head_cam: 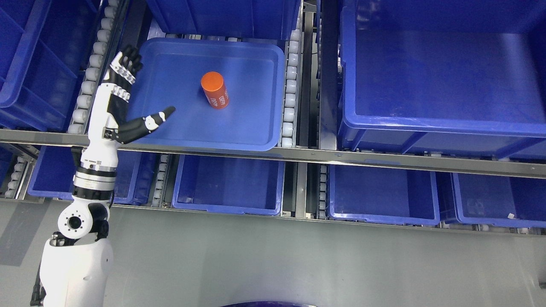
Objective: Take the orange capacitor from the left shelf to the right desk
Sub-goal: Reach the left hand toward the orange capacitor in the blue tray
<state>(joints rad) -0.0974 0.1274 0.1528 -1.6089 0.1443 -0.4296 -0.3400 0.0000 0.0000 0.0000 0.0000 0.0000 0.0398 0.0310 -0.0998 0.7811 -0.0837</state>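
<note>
An orange cylindrical capacitor (215,89) with white print stands upright near the middle of a shallow blue tray (179,128) on the upper shelf level. My left hand (143,91) reaches up over the tray's left edge, left of the capacitor and apart from it. Its fingers (128,62) are spread upward and the thumb (158,118) points right toward the capacitor. The hand holds nothing. The right arm does not show.
Deep blue bins surround the tray: a large one (443,81) at the right, one behind, one at the far left (34,64). White roller rails (290,89) flank the tray. A metal shelf bar (341,157) runs across. Lower blue bins (230,183) sit beneath. Grey floor lies below.
</note>
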